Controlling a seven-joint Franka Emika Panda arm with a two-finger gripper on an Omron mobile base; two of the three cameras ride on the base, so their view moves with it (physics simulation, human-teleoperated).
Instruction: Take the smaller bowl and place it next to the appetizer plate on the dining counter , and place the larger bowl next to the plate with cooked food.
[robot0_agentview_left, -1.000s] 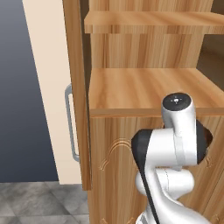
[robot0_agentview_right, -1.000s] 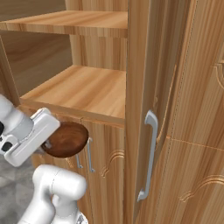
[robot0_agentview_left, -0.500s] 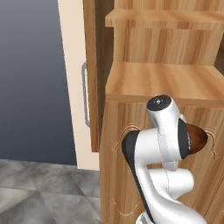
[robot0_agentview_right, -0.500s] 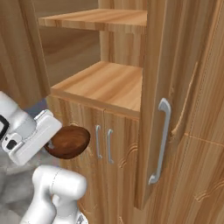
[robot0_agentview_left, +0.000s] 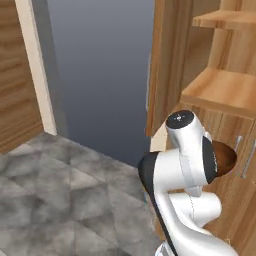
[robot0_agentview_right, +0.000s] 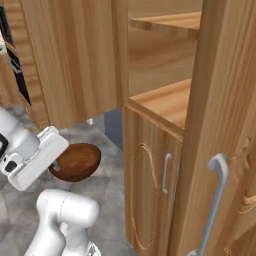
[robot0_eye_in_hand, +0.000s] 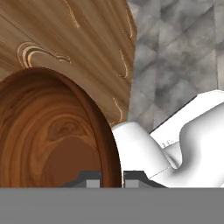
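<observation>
We see the tall wooden cabinet (robot0_agentview_right: 165, 165) first, warm grain with carved swirls on its doors and slim metal handles (robot0_agentview_right: 166, 172), filling the right of the right base view; an open shelf (robot0_agentview_left: 225, 90) of the same wood sits at the upper right of the left base view. Below it all lies the grey mottled stone floor (robot0_agentview_left: 65, 200), spreading over the lower left of the left base view. The white arm (robot0_agentview_left: 185, 170) rises glossy and rounded at the lower right of that view, folded at the elbow, its hand turned out sideways at the left of the right base view. And there is the smaller bowl (robot0_agentview_right: 76, 161), round, reddish-brown and shiny, hanging off the floor at lower left of the right base view, right at the hand's tip. In the hand view our gripper (robot0_eye_in_hand: 112, 177) is pinched tight on the bowl's rim, one finger inside, one outside, the bowl curving up over the lower left.
</observation>
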